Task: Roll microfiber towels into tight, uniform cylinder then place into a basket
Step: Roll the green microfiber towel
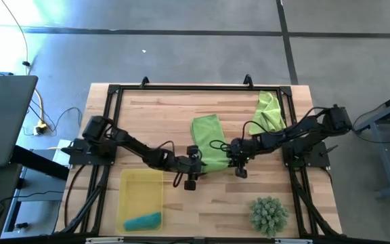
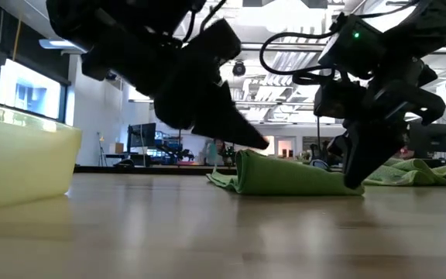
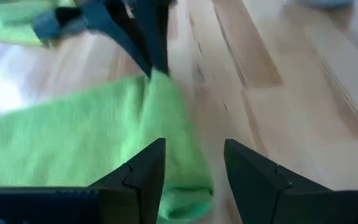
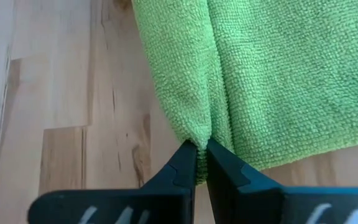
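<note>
A lime green towel (image 1: 207,139) lies on the table's middle, and its near edge is turned over into a thick fold (image 3: 166,124). My right gripper (image 4: 201,163) is shut on the fold's right end. My left gripper (image 3: 194,180) is open at the fold's left end (image 3: 185,193), one finger on each side of it. A second green towel (image 1: 268,112) lies crumpled at the far right. The yellow basket (image 1: 128,196) stands at the near left with a teal towel (image 1: 143,221) lying in it. My right gripper pinches the right end of the towel's turned-over edge (image 4: 199,138) between its two fingers, several layers thick. The fingers slant down from the table's right side. The towel lies on the wood (image 2: 285,177). Whether my left gripper touches the cloth between its fingers, I cannot tell.
A spiky green ball-shaped plant (image 1: 269,214) stands at the near right. A black frame (image 1: 202,88) runs round the table top. Bare wood lies between the basket and the plant.
</note>
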Robot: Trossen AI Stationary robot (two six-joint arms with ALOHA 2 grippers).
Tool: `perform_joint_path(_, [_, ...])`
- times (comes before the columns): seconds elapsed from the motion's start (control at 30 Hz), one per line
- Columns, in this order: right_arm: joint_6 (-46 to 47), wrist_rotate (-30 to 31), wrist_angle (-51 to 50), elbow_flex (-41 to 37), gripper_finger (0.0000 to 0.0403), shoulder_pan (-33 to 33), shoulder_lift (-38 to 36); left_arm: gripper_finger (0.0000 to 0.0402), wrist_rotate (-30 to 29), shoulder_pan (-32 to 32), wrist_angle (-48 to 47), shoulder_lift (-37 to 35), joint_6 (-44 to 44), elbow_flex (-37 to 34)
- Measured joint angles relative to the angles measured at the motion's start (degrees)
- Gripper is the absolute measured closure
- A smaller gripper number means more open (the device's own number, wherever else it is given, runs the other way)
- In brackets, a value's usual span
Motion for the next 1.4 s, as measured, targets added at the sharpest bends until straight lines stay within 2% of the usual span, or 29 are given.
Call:
perform_joint_path(0.3, [-0.17,-0.9,0.98,-0.07,0.0391,-0.79,0.04,0.0247,-3.86,0.73,-2.1,1.8,0.32,-0.04])
perform_joint_path(0.67, [-0.13,-1.11,1.55,-0.07,0.0391,-0.77,0.04,0.0248,-0.91,1.53,-2.74,5.68,-3.93,1.26])
perform_joint_path(0.77, [-0.23,-1.14,1.52,-0.07,0.039,-0.77,0.04,0.0259,-0.36,1.55,-3.72,5.7,-7.8,1.49])
perform_joint_path(0.9, [-1.92,-1.16,1.21,-0.07,0.0371,-0.77,0.04,0.0301,0.04,1.55,-6.31,5.55,-14.8,1.63])
perform_joint_path(1.03, [-4.71,-1.18,0.47,0.0,0.0334,-0.74,-0.13,0.0361,3.78,1.66,-8.21,5.42,-21.66,1.62])
perform_joint_path(1.1, [-6.18,-1.29,0.29,0.0,0.0317,-0.73,-0.13,0.0386,8.07,1.8,-6.73,5.46,-25.17,1.58])
perform_joint_path(1.23, [-8.68,-1.55,-0.33,0.04,0.0294,-0.72,-0.17,0.0387,16.87,3.24,-3.28,5.58,-30.73,1.4])
perform_joint_path(1.4, [-13.25,-1.01,-3.88,-0.1,0.0289,-0.63,-2.15,0.0389,21.81,4.52,-2.45,5.57,-32.46,1.31])
